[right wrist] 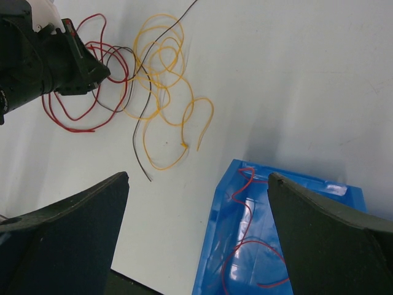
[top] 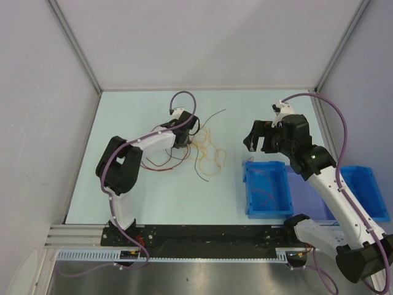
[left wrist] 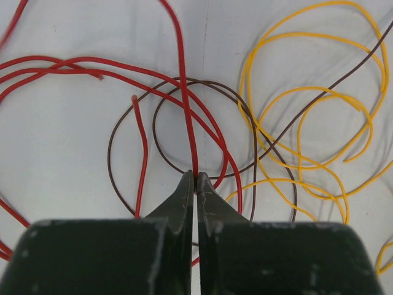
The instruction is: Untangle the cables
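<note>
Two bins point(top: 248, 198) are being kept nearest the arm bases, on the right, and a red strand point(right wrist: 247, 184) is lying in the left one, probably as wire already sorted out. Just beyond, the right gripper point(top: 259, 146) is being held above the table with its fingers spread wide and nothing between them, seemingly in readiness. Left of it, the cables point(top: 196, 153) are lying tangled on the table: yellow loops point(right wrist: 161, 67), a brown wire point(left wrist: 255, 141) and a red wire point(left wrist: 184, 92) crossing one another. Farthest, the left gripper point(left wrist: 195, 177) is being pressed down, its fingers closed together and pinching the red wire inside the brown loop, presumably so that this strand can be drawn free.
</note>
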Controlling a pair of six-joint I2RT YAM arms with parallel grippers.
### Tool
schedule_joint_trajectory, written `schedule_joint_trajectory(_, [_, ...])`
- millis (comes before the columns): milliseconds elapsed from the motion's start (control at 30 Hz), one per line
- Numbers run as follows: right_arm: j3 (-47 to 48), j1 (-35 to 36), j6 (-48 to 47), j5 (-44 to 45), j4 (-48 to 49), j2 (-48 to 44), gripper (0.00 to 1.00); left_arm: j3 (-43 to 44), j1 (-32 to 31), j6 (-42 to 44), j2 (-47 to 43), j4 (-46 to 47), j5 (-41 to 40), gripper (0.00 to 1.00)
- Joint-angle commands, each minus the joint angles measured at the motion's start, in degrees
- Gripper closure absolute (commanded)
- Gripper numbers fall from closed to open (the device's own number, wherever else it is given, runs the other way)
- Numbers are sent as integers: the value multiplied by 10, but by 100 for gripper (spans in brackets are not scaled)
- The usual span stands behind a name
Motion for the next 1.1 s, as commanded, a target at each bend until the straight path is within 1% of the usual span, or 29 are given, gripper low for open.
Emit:
schedule_joint_trajectory(0, [-2, 0, 3, -4, 18, -3, 0, 37, 1, 1, -2, -10, 3, 100])
schedule_joint_trajectory(33, [-2, -1, 3, -8, 18, -4, 1, 44, 1, 4, -10, -16, 2, 100])
schedule_joint_trajectory(100, [-2, 0, 8, -9, 18, -10, 0, 48, 1, 11, -56, -29, -5, 100])
schedule_joint_trajectory(133, [-2, 0, 10, -12, 18, -12, 0, 53, 1, 14, -93, -33, -8, 100])
schedule_joint_trajectory(200, [-2, 0, 14, -14, 19, -15, 0, 64, 1, 27, -126, -48, -11, 100])
schedule_joint_trajectory(300, [-2, 3, 24, -26, 23, -16, 0, 110, 1, 51, -187, -72, -10, 100])
schedule_joint_trajectory(367, [-2, 5, 29, -31, 26, -17, 0, 158, 1, 71, -220, -89, -6, 99])
schedule_joint_trajectory(567, [-2, 15, 43, -41, 35, -22, 0, 282, 1, 116, -291, -88, 67, 100])
schedule_joint_trajectory(600, [-2, 15, 44, -44, 34, -24, 0, 294, 1, 123, -313, -80, 82, 100])
schedule_joint_trajectory(633, [-2, 15, 46, -45, 34, -25, 0, 303, 1, 135, -327, -51, 115, 100])
schedule_joint_trajectory(700, [-2, 17, 48, -46, 33, -30, 0, 290, 1, 143, -368, -16, 152, 99])
schedule_joint_trajectory(733, [-2, 17, 50, -46, 34, -32, 0, 280, 1, 146, -380, 16, 183, 98])
schedule_joint_trajectory(867, [-2, 20, 55, -48, 35, -38, 0, 209, 1, 143, -426, 60, 229, 97])
schedule_joint_trajectory(933, [-2, 20, 59, -50, 37, -38, 0, 155, 1, 138, -444, 72, 255, 97])
schedule_joint_trajectory(967, [-2, 19, 66, -49, 37, -39, 0, 135, 1, 134, -452, 79, 291, 98])
schedule_joint_trajectory(1000, [-2, 19, 68, -47, 38, -39, 0, 88, 1, 129, -460, 87, 311, 98])
schedule_joint_trajectory(1033, [-2, 19, 72, -45, 38, -40, 0, 61, 1, 117, -470, 108, 331, 98])
schedule_joint_trajectory(1067, [-2, 19, 78, -41, 37, -41, 0, 34, 1, 110, -491, 119, 371, 98])
